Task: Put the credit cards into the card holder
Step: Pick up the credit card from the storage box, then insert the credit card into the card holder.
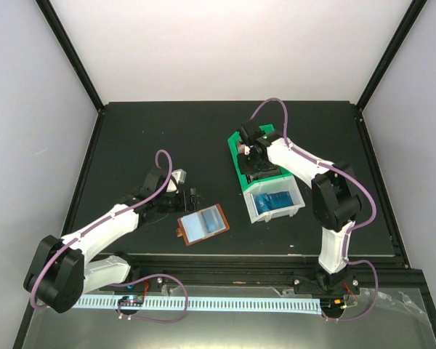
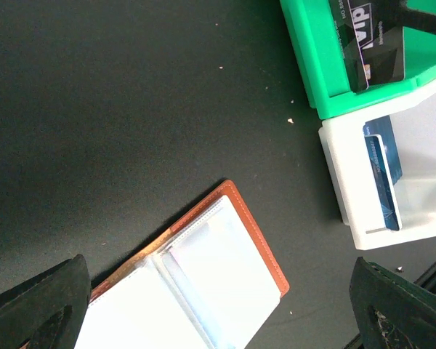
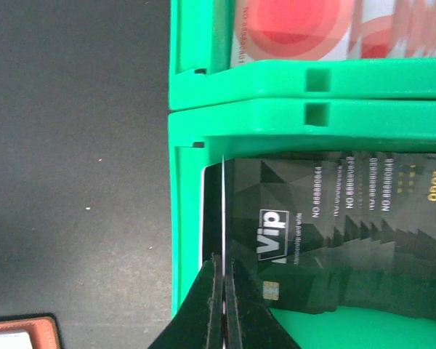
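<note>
None of the credit cards (image 3: 334,211) is sitting in the card holder (image 1: 202,224) yet, judging by its bare sleeves; it is lying open on the table (image 1: 145,138); your right gripper (image 3: 223,291) is pinching one dark card (image 3: 223,203) edge-on in the green tray (image 3: 240,116); your left gripper (image 1: 195,196) is hovering wide open by the holder

One brown card holder (image 1: 203,225). One divided tray (image 3: 185,189) with three compartments in view: two green and one white compartment (image 2: 334,167). Blue cards (image 2: 384,163): at least two. Black cards (image 3: 334,211): at least five, fanned (too overlapped for a surer count), plus one black card (image 3: 223,203) seen edge-on. Red-and-white cards (image 3: 298,29): more than one, blurred. Two arms: the left arm (image 1: 105,222) and the right arm (image 1: 298,161).
</note>
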{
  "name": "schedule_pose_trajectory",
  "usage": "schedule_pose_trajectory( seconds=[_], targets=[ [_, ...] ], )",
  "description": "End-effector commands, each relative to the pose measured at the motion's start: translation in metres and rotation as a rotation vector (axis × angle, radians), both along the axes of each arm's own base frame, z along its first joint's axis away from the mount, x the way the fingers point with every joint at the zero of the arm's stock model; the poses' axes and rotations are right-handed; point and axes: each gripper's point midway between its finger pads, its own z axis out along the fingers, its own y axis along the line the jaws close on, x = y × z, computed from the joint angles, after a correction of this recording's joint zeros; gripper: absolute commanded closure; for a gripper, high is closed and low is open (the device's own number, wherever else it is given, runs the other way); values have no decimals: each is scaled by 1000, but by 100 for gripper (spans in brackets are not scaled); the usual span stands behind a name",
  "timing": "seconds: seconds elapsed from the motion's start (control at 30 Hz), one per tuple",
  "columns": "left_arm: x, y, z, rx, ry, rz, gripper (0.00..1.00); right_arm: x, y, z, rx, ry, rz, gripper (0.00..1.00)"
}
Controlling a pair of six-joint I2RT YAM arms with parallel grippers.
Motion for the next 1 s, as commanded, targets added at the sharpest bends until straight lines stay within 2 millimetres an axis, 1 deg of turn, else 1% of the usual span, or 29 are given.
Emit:
schedule_pose_trajectory(
  seconds=[0.0, 0.07, 0.17, 0.2, 0.27, 0.4, 0.43, 0.47, 0.5, 0.57, 0.63, 0.77, 0.87, 0.97],
  targets=[
    [3, 1, 5, -13, -13, 9, 1, 14, -16, 36, -42, -134, -70, 99],
    [2, 2, 7, -12, -20, 16, 1, 14, -21, 54, -44, -177, -80, 99],
    [1, 4, 11, -12, -32, 22, 1, 6, -18, 75, 18, -208, -52, 99],
    [0, 5, 12, -12, -32, 23, 1, 2, -13, 80, 55, -207, -31, 99],
    [-2, 7, 12, -10, -28, 26, 1, -13, 5, 88, 161, -183, 40, 99],
    [-10, 11, 11, -10, -21, 38, 4, -52, 43, 91, 364, -103, 182, 99],
    [-13, 12, 10, -12, -16, 41, 5, -63, 52, 90, 410, -81, 210, 99],
    [-17, 13, 9, -15, -6, 39, 7, -75, 59, 82, 444, -47, 231, 99],
    [-21, 13, 7, -20, 6, 39, 10, -90, 71, 78, 500, -6, 261, 99],
    [-27, 12, 7, -40, 18, 33, 16, -112, 88, 70, 574, 51, 299, 99],
    [-33, 11, 4, -52, 30, 31, 22, -127, 100, 60, 604, 87, 317, 99],
    [-42, 9, -7, -56, 77, 31, 38, -146, 118, 42, 648, 145, 332, 99],
    [-47, 10, -19, -29, 116, 41, 45, -155, 125, 29, 661, 187, 342, 99],
    [-53, 16, -34, 43, 152, 63, 50, -158, 129, 20, 671, 215, 339, 99]
  ],
)
